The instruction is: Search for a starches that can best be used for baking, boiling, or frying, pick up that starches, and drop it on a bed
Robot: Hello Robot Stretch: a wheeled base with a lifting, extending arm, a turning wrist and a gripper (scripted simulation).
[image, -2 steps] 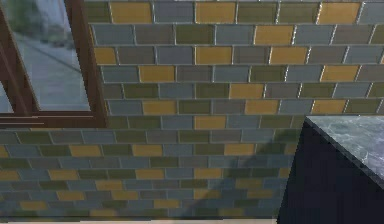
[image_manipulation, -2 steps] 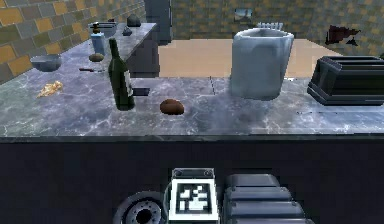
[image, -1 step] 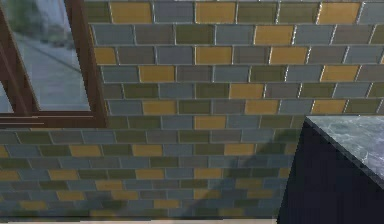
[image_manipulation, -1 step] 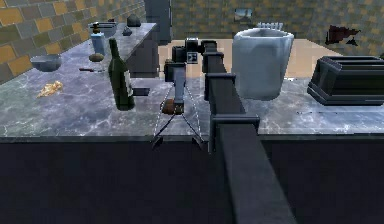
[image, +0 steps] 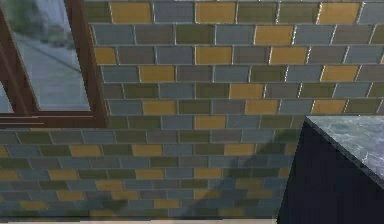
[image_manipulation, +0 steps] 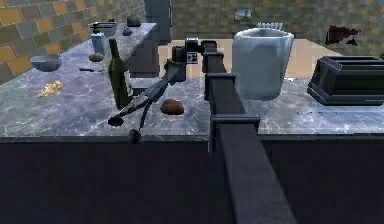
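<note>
A small brown rounded lump (image_manipulation: 173,105), perhaps a potato, lies on the grey marble countertop (image_manipulation: 60,115). The dark arm bar (image_manipulation: 235,140) rises from the bottom edge over the counter. From the gripper's dark body, two thin fingers reach down and left, so the gripper (image_manipulation: 126,127) ends just left of the brown lump, at the foot of a dark bottle (image_manipulation: 118,70). With the counter and these things at and behind the fingers, I cannot tell whether the gripper holds anything.
A large white pot (image_manipulation: 262,62) and a dark toaster (image_manipulation: 350,80) stand right of the arm. Farther left on the counter are a bowl (image_manipulation: 45,63), a yellowish scrap (image_manipulation: 50,88) and a jar (image_manipulation: 98,43). Ahead are a brick wall (image: 200,90), a window (image: 45,55) and a dark counter corner (image: 340,165).
</note>
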